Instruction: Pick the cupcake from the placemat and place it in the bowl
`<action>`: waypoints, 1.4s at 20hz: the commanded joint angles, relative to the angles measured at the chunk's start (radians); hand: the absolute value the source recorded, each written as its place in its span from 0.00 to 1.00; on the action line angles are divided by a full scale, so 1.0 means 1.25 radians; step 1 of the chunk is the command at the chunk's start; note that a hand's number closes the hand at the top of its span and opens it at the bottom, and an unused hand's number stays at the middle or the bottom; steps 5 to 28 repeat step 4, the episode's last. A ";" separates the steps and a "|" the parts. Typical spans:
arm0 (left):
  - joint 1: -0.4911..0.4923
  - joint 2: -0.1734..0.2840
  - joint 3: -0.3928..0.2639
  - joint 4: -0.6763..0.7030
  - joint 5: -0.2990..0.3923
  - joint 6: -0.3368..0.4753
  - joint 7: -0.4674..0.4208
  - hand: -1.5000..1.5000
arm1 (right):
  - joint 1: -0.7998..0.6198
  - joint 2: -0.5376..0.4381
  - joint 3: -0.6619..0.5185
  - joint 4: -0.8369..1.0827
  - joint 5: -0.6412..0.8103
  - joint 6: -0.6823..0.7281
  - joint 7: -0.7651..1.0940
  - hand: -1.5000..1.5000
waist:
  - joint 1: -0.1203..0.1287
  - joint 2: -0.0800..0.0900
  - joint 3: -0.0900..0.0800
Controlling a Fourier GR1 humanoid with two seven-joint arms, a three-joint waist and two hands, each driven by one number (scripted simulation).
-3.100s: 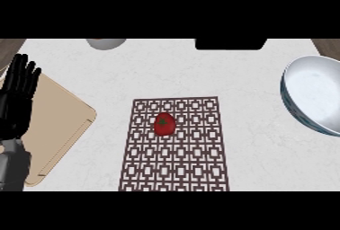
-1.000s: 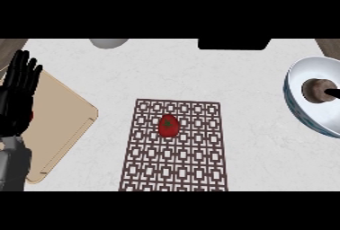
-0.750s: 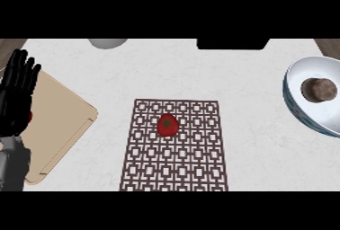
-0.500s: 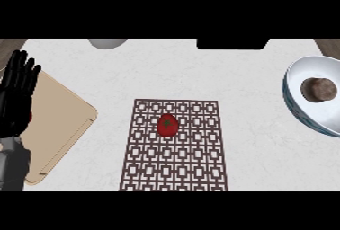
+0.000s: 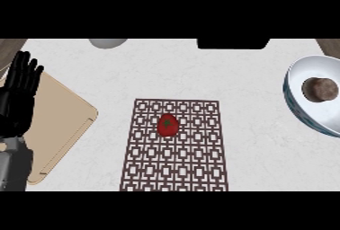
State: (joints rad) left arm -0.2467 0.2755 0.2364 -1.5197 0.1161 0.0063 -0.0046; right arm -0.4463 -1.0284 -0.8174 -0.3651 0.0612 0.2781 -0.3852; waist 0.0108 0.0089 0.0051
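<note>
A brown round cupcake (image 5: 320, 89) lies inside the pale blue bowl (image 5: 312, 116) at the right edge of the head view. On the brown patterned placemat (image 5: 175, 157) in the middle sits a red strawberry-like piece (image 5: 167, 125) with a green top. My left hand (image 5: 18, 99) rests open at the left edge, fingers up, over the tan board. My right hand does not show in this view.
A tan cutting board (image 5: 58, 128) lies at the left under my left hand. A grey round object (image 5: 108, 42) and a black block (image 5: 233, 43) sit along the counter's far edge.
The bowl was empty 3.1 s ago; one second ago a dark fingertip showed beside the cupcake in the bowl, and it has since left the view. The left hand has stayed still.
</note>
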 commanded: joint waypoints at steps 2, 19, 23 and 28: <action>-0.009 -0.007 0.001 0.024 -0.001 0.004 -0.005 0.50 | 0.069 -0.059 -0.045 0.093 -0.028 0.080 -0.087 0.00 | -0.003 0.003 0.002; -0.008 0.008 0.007 0.000 0.007 -0.005 0.011 0.50 | 0.101 -0.058 -0.047 0.105 -0.029 0.105 -0.135 0.00 | -0.001 0.001 0.003; -0.008 0.008 0.007 0.000 0.007 -0.005 0.011 0.50 | 0.101 -0.058 -0.047 0.105 -0.029 0.105 -0.135 0.00 | -0.001 0.001 0.003; -0.008 0.008 0.007 0.000 0.007 -0.005 0.011 0.50 | 0.101 -0.058 -0.047 0.105 -0.029 0.105 -0.135 0.00 | -0.001 0.001 0.003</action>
